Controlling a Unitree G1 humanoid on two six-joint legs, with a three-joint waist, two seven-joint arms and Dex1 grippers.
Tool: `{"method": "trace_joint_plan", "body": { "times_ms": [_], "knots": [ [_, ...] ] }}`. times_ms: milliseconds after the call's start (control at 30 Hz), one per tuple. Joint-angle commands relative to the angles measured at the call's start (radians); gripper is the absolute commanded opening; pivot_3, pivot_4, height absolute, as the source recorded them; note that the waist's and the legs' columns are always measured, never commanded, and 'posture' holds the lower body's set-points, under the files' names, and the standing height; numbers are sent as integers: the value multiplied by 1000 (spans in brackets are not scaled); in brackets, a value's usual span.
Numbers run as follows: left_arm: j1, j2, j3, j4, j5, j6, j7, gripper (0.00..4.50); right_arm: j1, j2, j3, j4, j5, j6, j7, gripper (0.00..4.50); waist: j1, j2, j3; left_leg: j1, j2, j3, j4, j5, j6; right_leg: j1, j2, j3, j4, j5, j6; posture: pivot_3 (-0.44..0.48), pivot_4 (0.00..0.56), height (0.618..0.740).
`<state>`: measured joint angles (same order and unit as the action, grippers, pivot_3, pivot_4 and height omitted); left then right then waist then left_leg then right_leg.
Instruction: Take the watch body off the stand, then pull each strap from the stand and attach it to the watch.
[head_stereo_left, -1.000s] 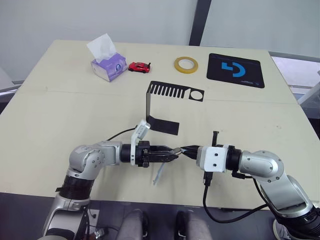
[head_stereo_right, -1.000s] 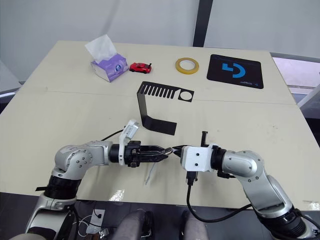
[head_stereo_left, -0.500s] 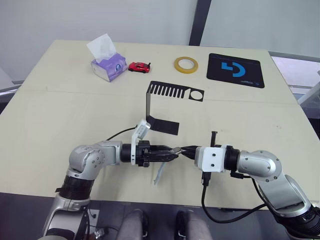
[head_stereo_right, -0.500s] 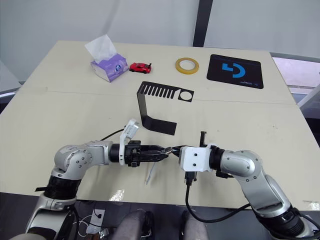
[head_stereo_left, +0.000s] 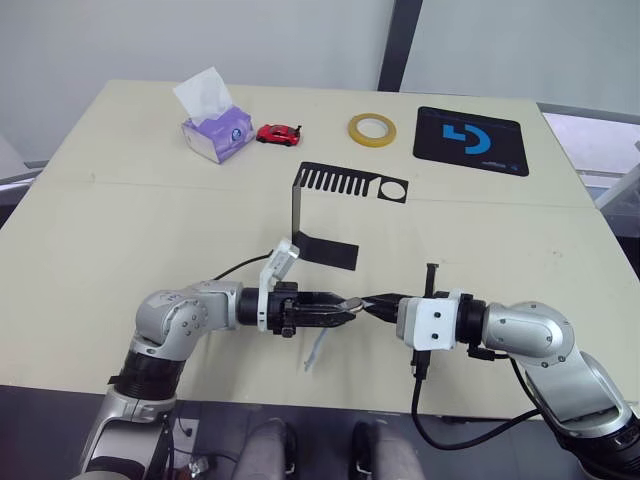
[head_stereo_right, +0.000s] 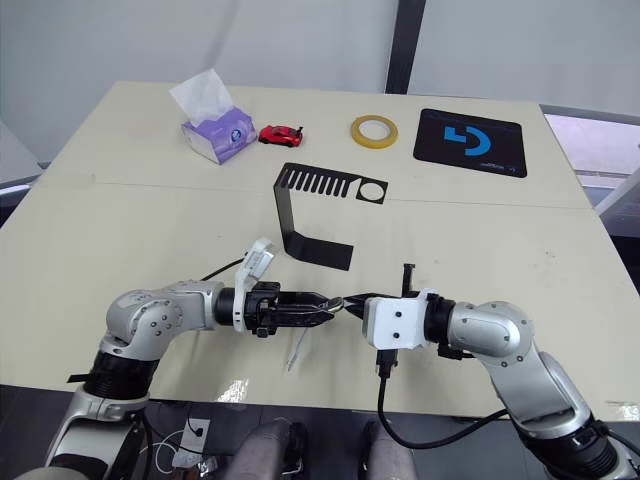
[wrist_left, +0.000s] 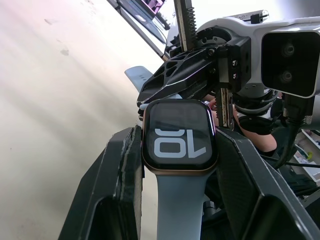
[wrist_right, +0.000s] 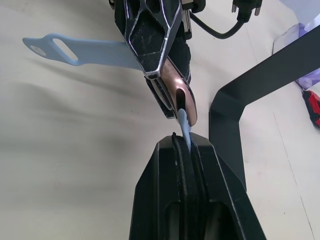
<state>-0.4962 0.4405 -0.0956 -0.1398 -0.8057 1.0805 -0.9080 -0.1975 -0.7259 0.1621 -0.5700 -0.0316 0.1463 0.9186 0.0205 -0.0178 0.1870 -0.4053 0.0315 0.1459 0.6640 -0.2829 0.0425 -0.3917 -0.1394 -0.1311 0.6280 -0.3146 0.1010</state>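
Left gripper (head_stereo_left: 345, 309): closed on watch body (wrist_left: 179, 135), one strap (wrist_right: 75, 50) attached. Right gripper (head_stereo_left: 372, 303): pinching second strap (wrist_right: 185, 121) against the body's edge.

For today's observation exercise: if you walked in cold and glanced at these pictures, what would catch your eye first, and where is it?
Near the table's front edge, the left gripper and right gripper meet tip to tip: the left clamps the watch body, one strap hanging from it, while the right pinches the second strap at the case. Behind them stands the empty black stand, and along the far edge sits a bright red toy car.
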Motion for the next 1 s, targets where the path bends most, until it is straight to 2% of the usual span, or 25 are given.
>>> {"method": "trace_joint_plan", "body": {
  "times_ms": [33,1000],
  "knots": [
    [-6,-9,-17,-21,-8,-8,-16,1692,-7,11,-1,-54,24,-30,-11,0,0,0,0,0,0,0,0,0,0,0,0,0,0,0,0,0,150,740],
    [-10,-22,-49,-31,14,16,37,1692,-9,15,20,-73,20,-19,-10,0,0,0,0,0,0,0,0,0,0,0,0,0,0,0,0,0,150,740]
  ]
}}
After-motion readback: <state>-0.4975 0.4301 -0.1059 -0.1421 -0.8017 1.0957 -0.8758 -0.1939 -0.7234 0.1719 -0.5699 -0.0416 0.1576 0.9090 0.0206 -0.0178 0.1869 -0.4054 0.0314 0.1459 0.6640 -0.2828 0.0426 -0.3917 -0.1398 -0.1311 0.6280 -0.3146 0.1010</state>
